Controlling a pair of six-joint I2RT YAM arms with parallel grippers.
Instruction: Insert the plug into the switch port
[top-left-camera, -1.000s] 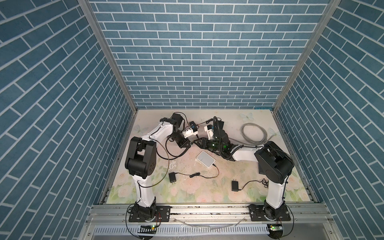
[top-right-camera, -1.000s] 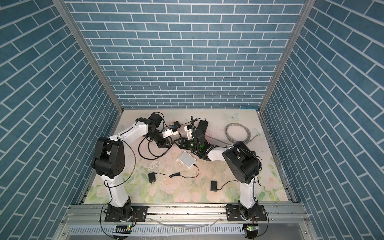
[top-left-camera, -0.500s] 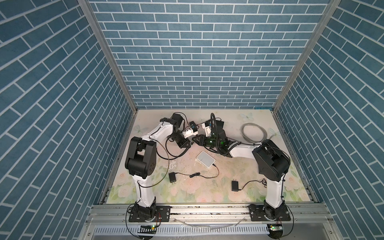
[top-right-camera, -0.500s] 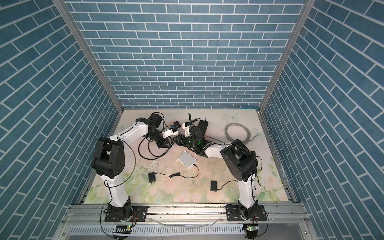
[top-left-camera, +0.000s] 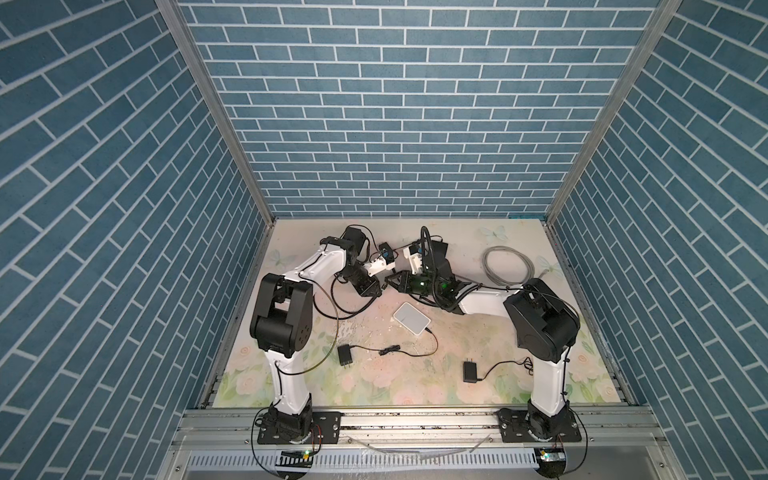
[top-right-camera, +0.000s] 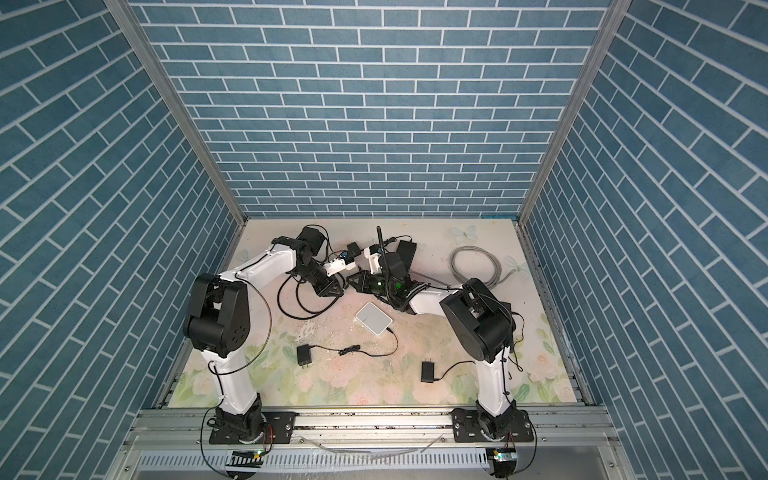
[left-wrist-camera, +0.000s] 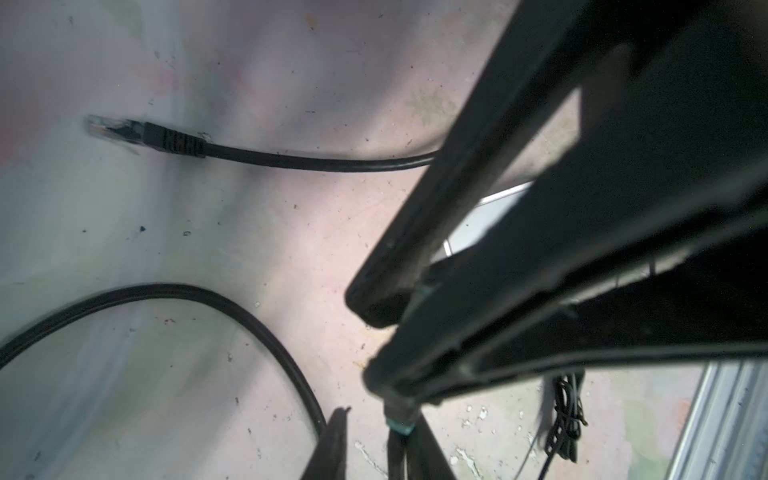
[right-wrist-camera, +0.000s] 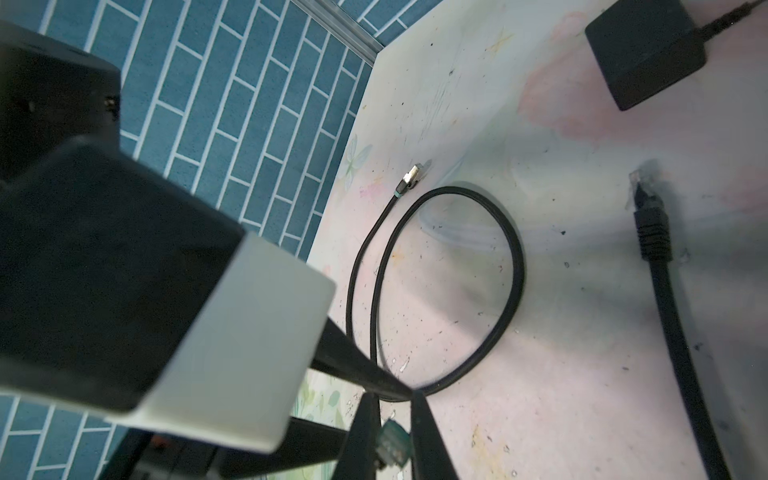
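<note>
1. The right gripper (right-wrist-camera: 392, 432) pinches the teal-booted plug (right-wrist-camera: 392, 448) between its fingers, above the table's middle and just far of the white switch (top-left-camera: 411, 318).
2. The left gripper (left-wrist-camera: 380, 338) sits close against it. I cannot tell whether its fingers clamp the lead or stand clear of it.
3. To do it well, get the left gripper clear and keep the plug square in the pinch. Turn the plug toward the switch's port side, which is probably hidden from above. Steady the network switch before pushing.
4. Count:
   - one switch
   - two grippers
   - three black power adapters (top-left-camera: 344, 355)
   - three cables: the looped black cable (right-wrist-camera: 513, 270) that carries the plug, a black Ethernet cable (left-wrist-camera: 311, 162) and a grey coil (top-left-camera: 507, 266)
</note>
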